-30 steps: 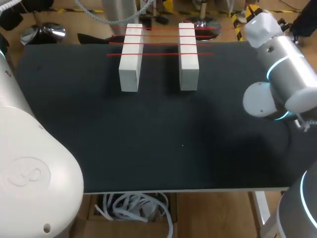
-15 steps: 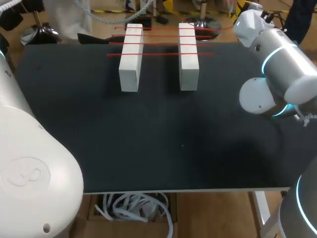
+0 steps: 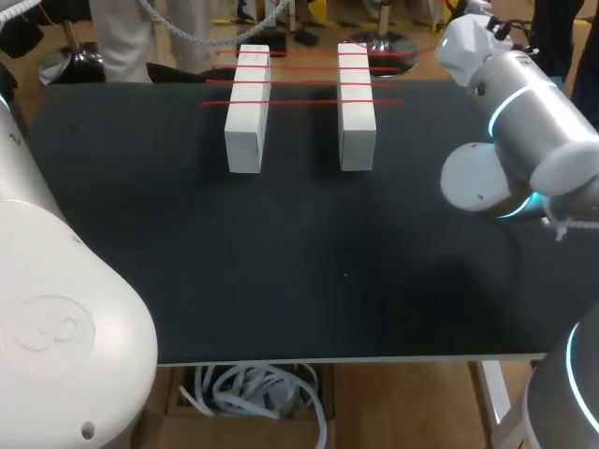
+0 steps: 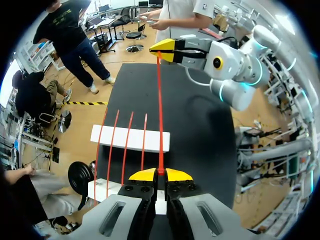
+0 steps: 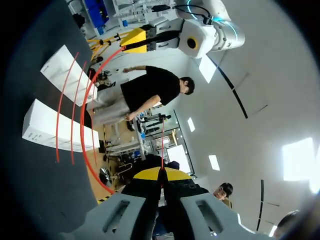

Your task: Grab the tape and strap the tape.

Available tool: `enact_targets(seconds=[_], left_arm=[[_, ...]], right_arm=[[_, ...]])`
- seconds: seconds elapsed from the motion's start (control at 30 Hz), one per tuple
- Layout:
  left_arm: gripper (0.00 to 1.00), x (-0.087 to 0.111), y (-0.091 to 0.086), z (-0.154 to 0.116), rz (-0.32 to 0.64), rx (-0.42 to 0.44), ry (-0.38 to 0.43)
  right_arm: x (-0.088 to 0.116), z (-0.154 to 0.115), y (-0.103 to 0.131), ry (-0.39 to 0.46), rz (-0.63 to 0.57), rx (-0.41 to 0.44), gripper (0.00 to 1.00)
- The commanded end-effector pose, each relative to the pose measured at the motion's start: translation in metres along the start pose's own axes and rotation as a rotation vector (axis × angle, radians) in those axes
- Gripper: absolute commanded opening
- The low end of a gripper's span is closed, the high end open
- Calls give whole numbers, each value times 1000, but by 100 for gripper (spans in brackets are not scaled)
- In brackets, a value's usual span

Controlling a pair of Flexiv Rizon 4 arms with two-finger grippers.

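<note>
Head view shows the right arm has edged inward toward the white blocks. The left claw and right claw each pinch an end of the red tape, which is stretched between them, probably just above the blocks, ready for strapping.

Even overhead light. Soft shadows beside blocks on matte black table. Ceiling panels glare in right wrist view. Right arm ring glows cyan.

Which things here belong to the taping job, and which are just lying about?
Job's own: red tape, stretched between left gripper and right gripper; left white block; right white block; laid strips across both.
Not the job's: black table, merely the support.
</note>
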State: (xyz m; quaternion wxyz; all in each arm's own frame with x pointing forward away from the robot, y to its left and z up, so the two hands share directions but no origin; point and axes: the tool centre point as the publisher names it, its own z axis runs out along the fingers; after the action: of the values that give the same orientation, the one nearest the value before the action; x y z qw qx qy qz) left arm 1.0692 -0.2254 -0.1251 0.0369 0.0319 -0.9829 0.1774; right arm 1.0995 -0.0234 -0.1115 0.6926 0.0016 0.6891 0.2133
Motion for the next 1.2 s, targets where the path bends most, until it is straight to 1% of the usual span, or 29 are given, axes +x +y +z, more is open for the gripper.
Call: enact_targets(seconds=[0.03, 0.23, 0.43, 0.5, 0.67, 0.83, 1.2], left_arm=[[0, 0, 0, -1, -1, -4, 1], [0, 0, 0, -1, -1, -4, 1], [0, 0, 0, -1, -1, -4, 1], [0, 0, 0, -1, -1, -4, 1], [0, 0, 0, -1, -1, -4, 1], [0, 0, 0, -1, -1, -4, 1], [0, 0, 0, -1, -1, -4, 1]], right_arm=[[8, 5, 14, -8, 4, 24, 0], [13, 7, 30, -3, 15, 7, 0], [15, 11, 39, -4, 2, 2, 0], [15, 11, 42, -2, -13, -1, 0], [16, 12, 48, 31, -96, -7, 0], [19, 13, 53, 38, -113, -7, 0], [24, 18, 73, 38, -152, -19, 0]])
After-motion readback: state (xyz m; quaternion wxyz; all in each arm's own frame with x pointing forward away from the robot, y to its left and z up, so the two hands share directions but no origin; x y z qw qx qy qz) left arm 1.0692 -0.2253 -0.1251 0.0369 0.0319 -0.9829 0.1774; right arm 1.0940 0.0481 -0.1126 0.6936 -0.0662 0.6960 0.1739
